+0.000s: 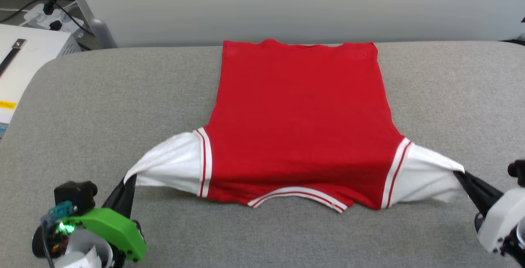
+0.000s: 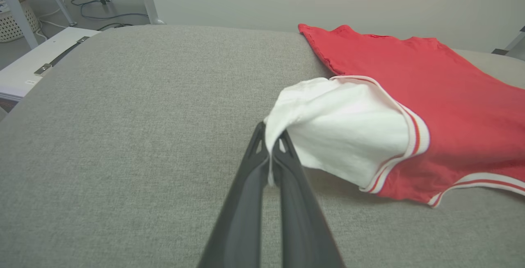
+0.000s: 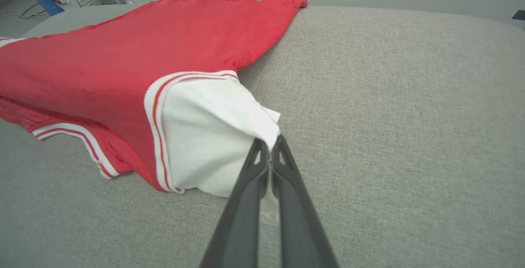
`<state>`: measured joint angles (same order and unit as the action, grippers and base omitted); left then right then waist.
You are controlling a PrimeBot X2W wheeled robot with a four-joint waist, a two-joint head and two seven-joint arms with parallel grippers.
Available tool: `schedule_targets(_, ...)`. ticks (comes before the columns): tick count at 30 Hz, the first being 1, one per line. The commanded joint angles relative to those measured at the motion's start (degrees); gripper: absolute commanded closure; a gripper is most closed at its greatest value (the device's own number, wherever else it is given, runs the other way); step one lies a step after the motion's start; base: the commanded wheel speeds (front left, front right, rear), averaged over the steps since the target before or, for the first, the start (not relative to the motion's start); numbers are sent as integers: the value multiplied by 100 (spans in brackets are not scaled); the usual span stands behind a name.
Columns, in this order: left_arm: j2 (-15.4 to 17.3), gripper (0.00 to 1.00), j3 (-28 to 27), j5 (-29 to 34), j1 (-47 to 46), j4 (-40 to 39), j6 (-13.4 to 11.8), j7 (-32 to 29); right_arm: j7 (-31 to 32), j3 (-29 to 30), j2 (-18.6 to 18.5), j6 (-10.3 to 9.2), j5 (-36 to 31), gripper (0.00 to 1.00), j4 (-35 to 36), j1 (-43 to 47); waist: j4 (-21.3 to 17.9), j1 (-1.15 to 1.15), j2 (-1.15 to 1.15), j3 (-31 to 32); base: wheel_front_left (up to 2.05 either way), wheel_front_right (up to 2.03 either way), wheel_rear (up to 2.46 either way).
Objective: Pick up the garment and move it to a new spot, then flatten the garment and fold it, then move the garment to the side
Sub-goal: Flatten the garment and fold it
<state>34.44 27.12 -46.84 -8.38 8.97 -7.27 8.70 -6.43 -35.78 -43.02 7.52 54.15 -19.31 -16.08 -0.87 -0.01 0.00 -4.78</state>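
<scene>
The garment (image 1: 301, 120) is a red shirt with white sleeves and striped trim, spread on the grey cushion with its plain red side up and its collar toward me. My left gripper (image 1: 129, 180) is shut on the tip of the left white sleeve (image 2: 348, 128), which is lifted a little off the surface. My right gripper (image 1: 459, 173) is shut on the tip of the right white sleeve (image 3: 209, 137), also raised. In the wrist views the left gripper (image 2: 270, 137) and the right gripper (image 3: 270, 143) each pinch white cloth between their fingertips. The hem lies at the far edge.
The grey cushioned surface (image 1: 102, 96) extends well to both sides of the shirt. A white cabinet (image 1: 24, 55) stands off its left edge, with cables and a power strip (image 1: 49, 18) on the floor behind. A pale wall runs along the back.
</scene>
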Motion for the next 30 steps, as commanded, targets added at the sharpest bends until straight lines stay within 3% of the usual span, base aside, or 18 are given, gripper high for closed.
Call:
schedule_targets(1, 92, 100, -39, -119, 289, -128, -121, -22, 78, 131, -55, -3, 56, 100, 81, 341, 72, 1, 0, 194, 0, 0, 0)
schedule_targets(3, 121, 100, -45, -238, 852, -414, -334, -26, 330, 391, -77, -3, 86, 100, 292, 1131, 90, 1, 0, 231, 0, 0, 0)
schedule_targets(7, 83, 100, -13, -324, 1237, -564, -465, -10, 668, 650, -57, -3, 127, 100, 498, 1779, 111, 1, 0, 208, 0, 0, 0)
schedule_targets(14, -9, 100, 64, -279, 1193, -652, -508, 3, 1177, 1142, 59, -3, -189, 100, 734, 2131, 152, 1, 0, 58, 0, 0, 0)
schedule_targets(15, -14, 100, 81, -245, 1126, -664, -503, -1, 1329, 1187, 92, -3, -241, 69, 785, 2125, 160, 1, 0, 20, 0, 0, 0)
schedule_targets(16, -23, 100, 94, -225, 1074, -671, -499, -8, 1430, 1233, 113, -3, -283, 12, 845, 2104, 166, 1, 0, -1, 0, 0, 0)
schedule_targets(17, -30, 100, 112, -187, 1005, -685, -494, -8, 1482, 1331, 139, -3, -359, 0, 938, 2050, 173, 1, 0, -35, 0, 0, 0)
schedule_targets(24, -131, 100, 171, 46, 600, -823, -532, 87, 1632, 2226, 221, -3, -867, 0, 1570, 1382, 241, 1, 0, -371, 0, 0, 0)
schedule_targets(30, -243, 100, 226, 312, 151, -999, -578, 189, 2106, 2963, 219, -3, -1173, 0, 1959, 186, 467, 1, 0, -862, 0, 0, 0)
